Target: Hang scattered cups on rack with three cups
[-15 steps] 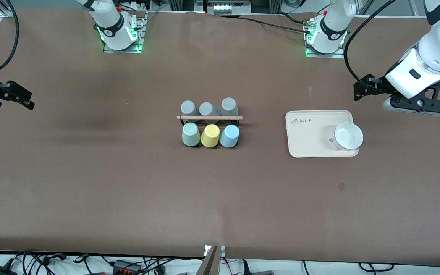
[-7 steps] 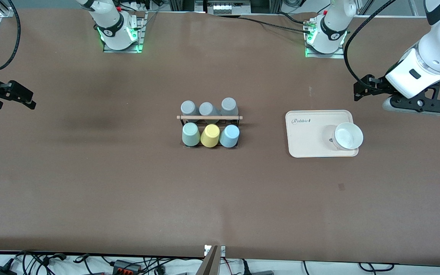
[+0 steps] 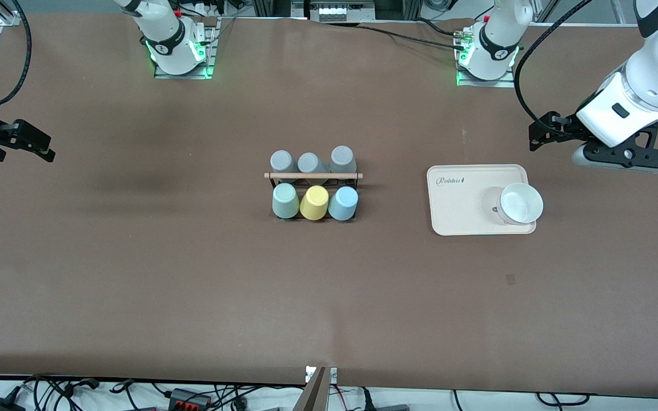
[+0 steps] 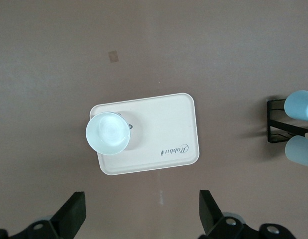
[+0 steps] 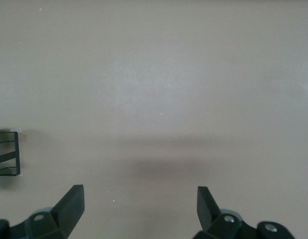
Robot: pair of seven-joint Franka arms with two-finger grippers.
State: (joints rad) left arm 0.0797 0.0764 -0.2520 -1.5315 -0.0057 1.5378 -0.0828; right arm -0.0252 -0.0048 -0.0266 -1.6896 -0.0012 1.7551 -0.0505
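Observation:
The black wire rack (image 3: 275, 184) with its wooden rod (image 3: 313, 175) stands mid-table. On its row nearer the front camera hang the mint green cup (image 3: 285, 200), a yellow cup (image 3: 314, 202) and the light blue cup (image 3: 343, 203). Three grey cups (image 3: 309, 163) hang on its other row. My left gripper (image 3: 543, 137) is open and empty over bare table beside the tray; its fingers (image 4: 74, 211) stand wide apart. My right gripper (image 3: 26, 149) is open and empty over the table's right-arm end, fingers (image 5: 74, 199) wide apart. The left wrist view shows the rack's end (image 4: 274, 122) with the light blue cup (image 4: 299, 104).
A cream tray (image 3: 460, 205) lies toward the left arm's end, with a white bowl (image 3: 520, 203) on it; both show in the left wrist view, tray (image 4: 164, 124) and bowl (image 4: 107, 133). The right wrist view catches the rack's edge (image 5: 9, 154).
The right gripper has drifted very slightly. The left arm, the cups and the rack have not moved.

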